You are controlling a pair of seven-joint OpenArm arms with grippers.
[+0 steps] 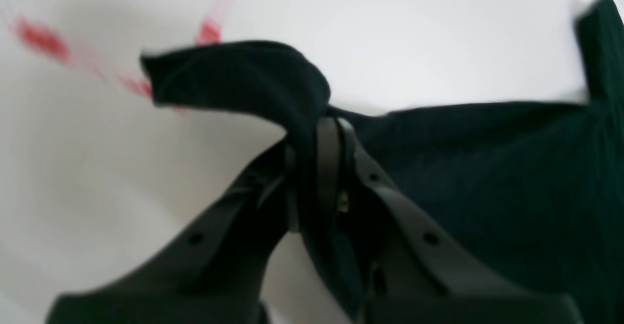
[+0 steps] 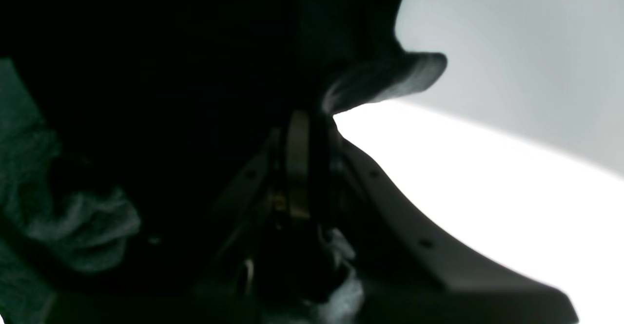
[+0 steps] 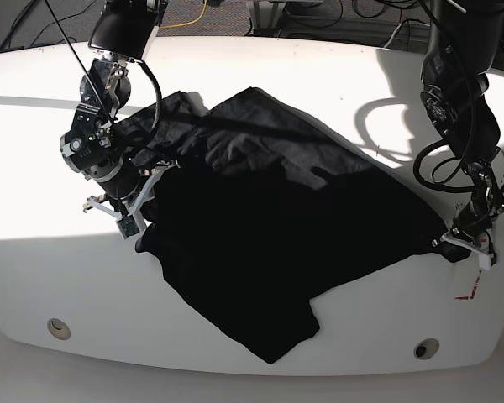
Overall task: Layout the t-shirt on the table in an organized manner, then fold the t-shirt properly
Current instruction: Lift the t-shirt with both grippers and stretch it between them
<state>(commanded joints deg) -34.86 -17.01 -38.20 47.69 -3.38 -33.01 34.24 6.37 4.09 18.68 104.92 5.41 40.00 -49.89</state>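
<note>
Nearest, one corner of the t-shirt [image 3: 269,243] lies just short of the front edge of the table [image 3: 336,59]. Farther back, the left gripper [image 1: 319,129] pinches its one side edge, the right gripper [image 2: 312,119] its opposite edge, both clamped on cloth.

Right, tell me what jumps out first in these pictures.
A big black t-shirt sprawls rumpled across the middle of the white table, one corner near the front edge. Both grippers pinch it at opposite edges: the left gripper beside red dashes, the right gripper by the other side.
</note>
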